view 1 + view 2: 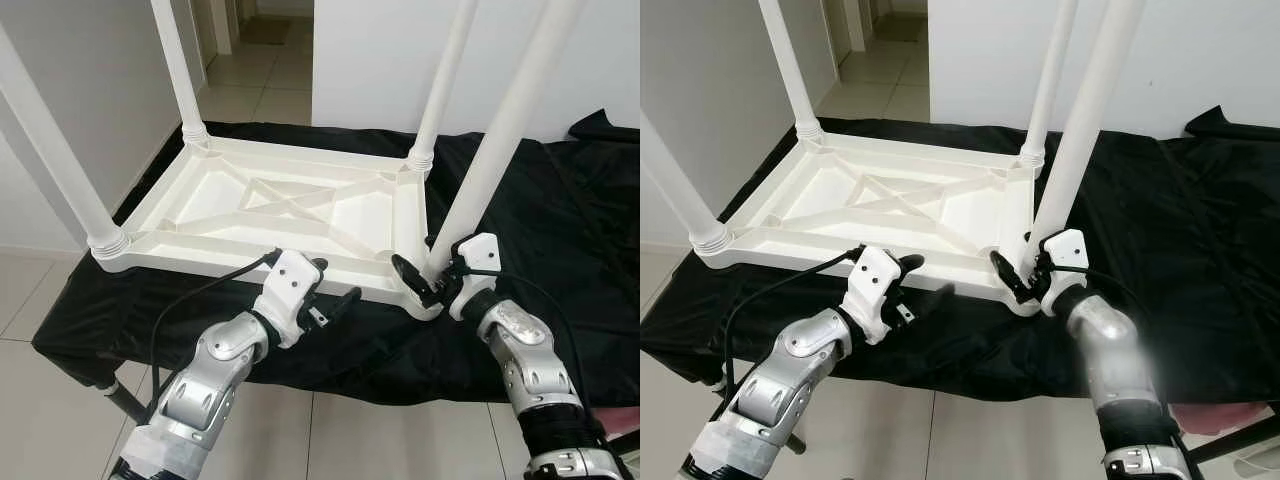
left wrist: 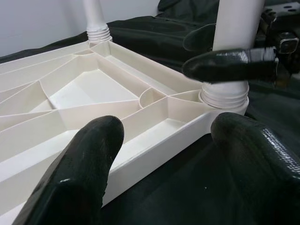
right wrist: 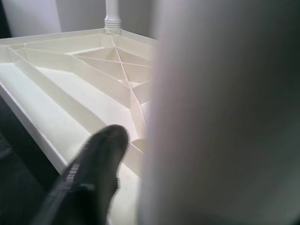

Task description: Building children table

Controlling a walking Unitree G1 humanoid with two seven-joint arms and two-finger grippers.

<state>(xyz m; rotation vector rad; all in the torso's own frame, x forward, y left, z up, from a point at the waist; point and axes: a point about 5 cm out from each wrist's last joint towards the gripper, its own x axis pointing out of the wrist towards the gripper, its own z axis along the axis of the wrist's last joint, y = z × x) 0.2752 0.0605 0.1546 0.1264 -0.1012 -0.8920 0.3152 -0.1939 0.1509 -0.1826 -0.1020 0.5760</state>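
Lying upside down, your table point(image 1: 290, 205) pointed legs up, long side left-right; R gripper point(image 1: 428, 268) pinched near leg point(image 1: 500, 140), L gripper point(image 1: 335, 290) spread by front edge.

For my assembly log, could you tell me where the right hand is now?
The right hand grips the base of the near-right table leg, at the upturned tabletop's near-right corner.

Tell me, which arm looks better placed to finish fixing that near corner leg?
Probably the right: the right gripper already clasps the near-right leg at its socket, while the left gripper hangs open beside the tabletop.
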